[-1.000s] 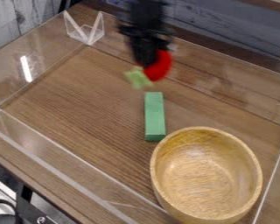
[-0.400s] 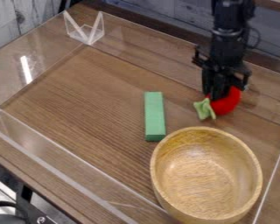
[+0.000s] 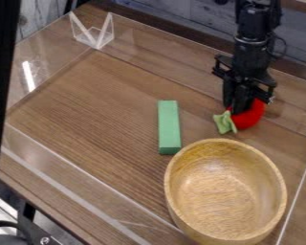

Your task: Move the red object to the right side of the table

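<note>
Keeping our task in view: we want the red toy fruit on the right side of the tabletop.
Red fruit: we see it near the right edge, towards the far right corner, beyond the wooden bowl, its light-green stem pointing left.
Gripper: we have its dark fingers closed on the fruit from above, partly covering it.
Handling: we judge the fruit light and firm, perhaps slightly slippery; its roundness could let it roll once freed.
Where to hold: we would grip across the widest part of the body and leave the stem alone.
Next move: we probably need only settle it, then open gently.
Red skin: we see a bright, smooth, rounded surface.
Wooden bowl: we see pale, round walls with a smooth rim, near the near right corner.
Green block: we see a flat, straight-sided bar left of the fruit.
Tabletop: we see brown wood grain.
</note>
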Robot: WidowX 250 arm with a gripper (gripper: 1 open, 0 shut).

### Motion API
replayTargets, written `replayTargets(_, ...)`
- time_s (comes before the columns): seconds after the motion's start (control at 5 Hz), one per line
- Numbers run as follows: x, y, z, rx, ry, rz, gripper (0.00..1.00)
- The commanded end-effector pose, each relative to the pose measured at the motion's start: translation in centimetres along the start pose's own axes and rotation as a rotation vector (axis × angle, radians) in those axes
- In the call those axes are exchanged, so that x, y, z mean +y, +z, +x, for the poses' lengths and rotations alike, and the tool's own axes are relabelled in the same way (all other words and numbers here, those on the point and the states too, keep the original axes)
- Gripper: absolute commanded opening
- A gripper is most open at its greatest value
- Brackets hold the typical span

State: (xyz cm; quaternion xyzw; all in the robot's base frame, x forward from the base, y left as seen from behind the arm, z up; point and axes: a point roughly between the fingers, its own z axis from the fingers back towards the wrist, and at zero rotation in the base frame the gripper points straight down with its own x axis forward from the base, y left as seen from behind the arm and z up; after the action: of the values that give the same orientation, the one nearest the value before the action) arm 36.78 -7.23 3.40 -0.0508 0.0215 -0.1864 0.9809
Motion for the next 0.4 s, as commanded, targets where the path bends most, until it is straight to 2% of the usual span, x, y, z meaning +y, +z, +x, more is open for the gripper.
replayTargets(0.0, -0.1, 1.1, -0.2, -0.057, 0.012, 0.009, 1.00)
replayTargets(0.2, 0.9, 1.1, -1.5, -0.051, 0.038, 0.009, 0.00)
